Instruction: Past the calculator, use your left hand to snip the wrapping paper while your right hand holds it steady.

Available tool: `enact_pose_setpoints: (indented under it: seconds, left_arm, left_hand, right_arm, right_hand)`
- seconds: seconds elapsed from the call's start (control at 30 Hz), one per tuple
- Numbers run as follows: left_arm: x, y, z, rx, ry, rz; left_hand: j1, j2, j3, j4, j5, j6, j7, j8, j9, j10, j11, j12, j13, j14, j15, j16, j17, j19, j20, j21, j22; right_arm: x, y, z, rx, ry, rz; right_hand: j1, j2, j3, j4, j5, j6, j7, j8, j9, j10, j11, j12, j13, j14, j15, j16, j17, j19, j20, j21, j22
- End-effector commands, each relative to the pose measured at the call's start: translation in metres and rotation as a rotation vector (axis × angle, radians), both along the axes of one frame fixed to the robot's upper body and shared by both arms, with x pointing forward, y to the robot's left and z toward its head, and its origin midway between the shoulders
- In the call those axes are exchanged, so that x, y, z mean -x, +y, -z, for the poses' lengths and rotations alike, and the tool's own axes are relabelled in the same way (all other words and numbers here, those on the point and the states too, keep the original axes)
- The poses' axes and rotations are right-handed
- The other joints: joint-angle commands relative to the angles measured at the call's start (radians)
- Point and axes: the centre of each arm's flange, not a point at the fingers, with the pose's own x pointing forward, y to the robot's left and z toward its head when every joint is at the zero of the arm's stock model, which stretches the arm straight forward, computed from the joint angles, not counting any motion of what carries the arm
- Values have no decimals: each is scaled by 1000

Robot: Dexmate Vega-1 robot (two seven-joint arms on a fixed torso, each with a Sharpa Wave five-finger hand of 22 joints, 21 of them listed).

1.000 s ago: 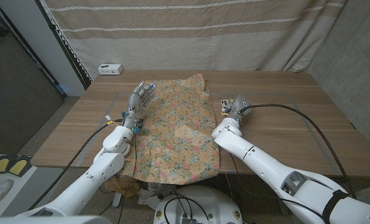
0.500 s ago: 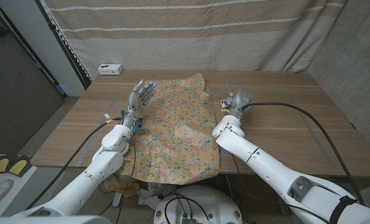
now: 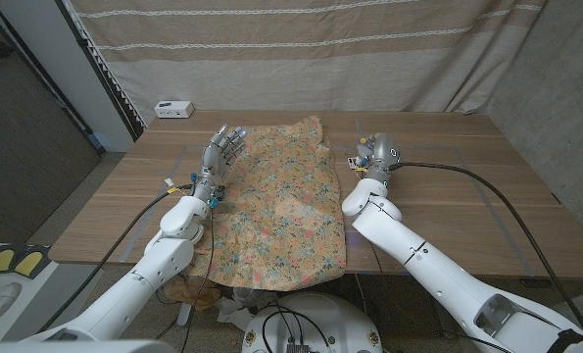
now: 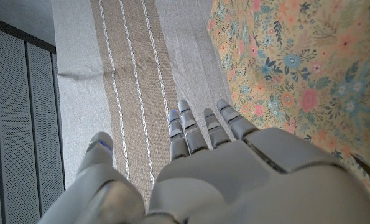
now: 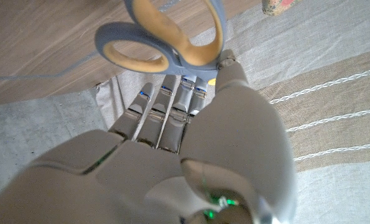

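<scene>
Curtain-backed wooden table [image 3: 448,186], floral wrapping paper [image 3: 276,201]; left hand [image 3: 222,152] empty, fingers spread; right hand [image 3: 374,157] around scissors [image 5: 166,40].

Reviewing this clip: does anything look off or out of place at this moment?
Yes. The scissors are at the right hand, though the task gives cutting to the left hand, which holds nothing over the floral wrapping paper. The paper overhangs the near edge of the table.

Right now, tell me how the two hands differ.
The left hand is over the floral paper's left edge, fingers apart, holding nothing. The right hand is over bare table right of the paper, holding the scissors. Both are grey.
</scene>
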Motion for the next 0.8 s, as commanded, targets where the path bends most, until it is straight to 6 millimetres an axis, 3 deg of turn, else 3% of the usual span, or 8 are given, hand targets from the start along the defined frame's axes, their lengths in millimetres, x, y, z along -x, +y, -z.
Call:
enact_pose_setpoints:
  seconds: [0.03, 0.2, 0.57, 0.67, 0.8]
  left_arm:
    - [2, -4, 2, -4, 4, 1]
    - [2, -5, 2, -12, 6, 0]
    - [4, -6, 2, -10, 4, -1]
    - [5, -7, 2, -10, 4, -2]
    - [6, -7, 1, -14, 3, -1]
  left_hand:
    - [-2, 9, -2, 1, 2, 9, 0, 5, 3, 7, 0, 3, 4, 6, -101, 8, 4, 3, -50, 1, 3]
    - [-2, 9, -3, 1, 2, 20, 4, 10, 3, 9, 0, 4, 4, 6, -101, 7, 4, 3, -50, 1, 3]
    - [-2, 9, -5, 1, 3, 57, 13, 23, 3, 19, -9, 6, 5, 7, -101, 7, 5, 3, -50, 1, 4]
    - [-2, 9, -5, 1, 3, 55, 9, 22, 3, 16, -5, 5, 5, 7, -101, 7, 5, 3, -50, 1, 4]
    - [-2, 9, -5, 1, 3, 57, 5, 22, 3, 18, -4, 5, 5, 8, -102, 7, 5, 3, -50, 1, 4]
  right_arm:
    - [19, -6, -10, -55, -81, -129]
    - [24, -7, -12, -99, -114, -206]
    - [23, -12, -13, -209, -137, -368]
    - [22, -14, -12, -259, -148, -408]
    - [21, -15, -11, -292, -154, -450]
  right_hand:
    - [56, 49, 13, 2, -6, 103, -86, 6, 4, 140, -123, 6, 28, 1, -159, 9, 6, 19, -24, 12, 4]
    - [59, 50, 17, 2, -11, 102, -84, 5, 4, 138, -121, 4, 30, 8, -161, 15, 9, 24, -44, 15, 5]
    - [63, 47, 20, 0, -16, 103, -84, 4, 4, 137, -121, 3, 31, 8, -163, 17, 12, 17, -47, 14, 6]
    - [67, 43, 23, -2, -21, 105, -80, 3, 3, 148, -109, 8, 34, -6, -162, 13, 13, 10, -72, 12, 6]
    - [70, 45, 26, -2, -23, 106, -79, 3, 3, 153, -115, 10, 36, -12, -164, 12, 14, 5, -72, 10, 5]
